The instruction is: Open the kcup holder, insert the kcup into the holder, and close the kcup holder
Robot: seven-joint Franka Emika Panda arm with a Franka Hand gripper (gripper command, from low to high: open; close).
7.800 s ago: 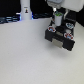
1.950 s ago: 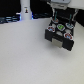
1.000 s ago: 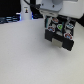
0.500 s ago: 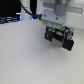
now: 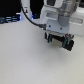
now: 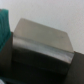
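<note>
The kcup holder (image 5: 69,45) is a black box at the exterior view's right, and the arm hides most of it. My gripper (image 5: 56,39) hangs from the white hand, low and right against the box's near side. Its fingers are blurred, so I cannot tell how the jaws stand. In the wrist view the kcup holder (image 6: 42,47) fills the middle as a dark grey block with a pale top face, very close. A teal-green patch (image 6: 4,25) shows at the picture's edge beside the box. It is one of my gripper's finger pads, not the kcup. No drawer shows pulled out.
A white table (image 5: 25,60) stretches across the exterior view's left and front. Dark equipment (image 5: 10,20) and a black cable (image 5: 31,19) sit at the back left. The arm's white body (image 5: 62,15) fills the upper right.
The arm has come down from above the black box until the gripper sits against it, covering more of the box than before. The box looks unmoved.
</note>
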